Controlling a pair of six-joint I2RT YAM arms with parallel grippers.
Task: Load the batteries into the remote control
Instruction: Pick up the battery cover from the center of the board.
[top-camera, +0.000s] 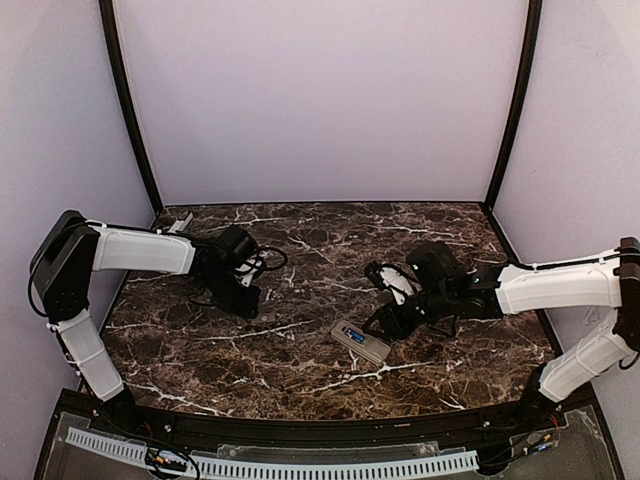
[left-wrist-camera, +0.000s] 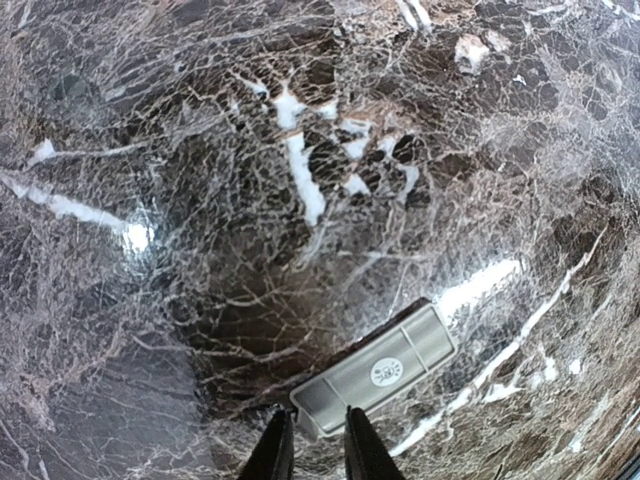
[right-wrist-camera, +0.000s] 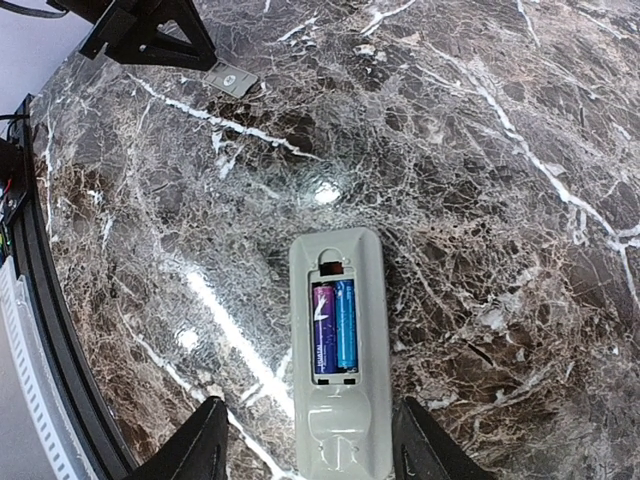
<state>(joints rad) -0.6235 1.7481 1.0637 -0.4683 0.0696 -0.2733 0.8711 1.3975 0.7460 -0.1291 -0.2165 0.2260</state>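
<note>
The remote control (right-wrist-camera: 340, 400) lies back-up on the marble table (top-camera: 250, 350), its compartment uncovered. Two batteries sit side by side in it, a purple one (right-wrist-camera: 323, 328) and a blue one (right-wrist-camera: 346, 322). My right gripper (right-wrist-camera: 312, 402) stands open astride the remote's near end, both fingers clear of its sides. From above, the remote (top-camera: 360, 342) is just below the right gripper (top-camera: 392, 322). The pale grey battery cover (left-wrist-camera: 385, 368) lies on the table at the left. My left gripper (left-wrist-camera: 316, 412) is partly open at the cover's near end.
Purple walls and black frame posts (top-camera: 130, 110) close in the back and sides. A black rail and a white toothed strip (top-camera: 300, 466) run along the near edge. The left gripper and the cover (right-wrist-camera: 232, 78) also show at the far top of the right wrist view.
</note>
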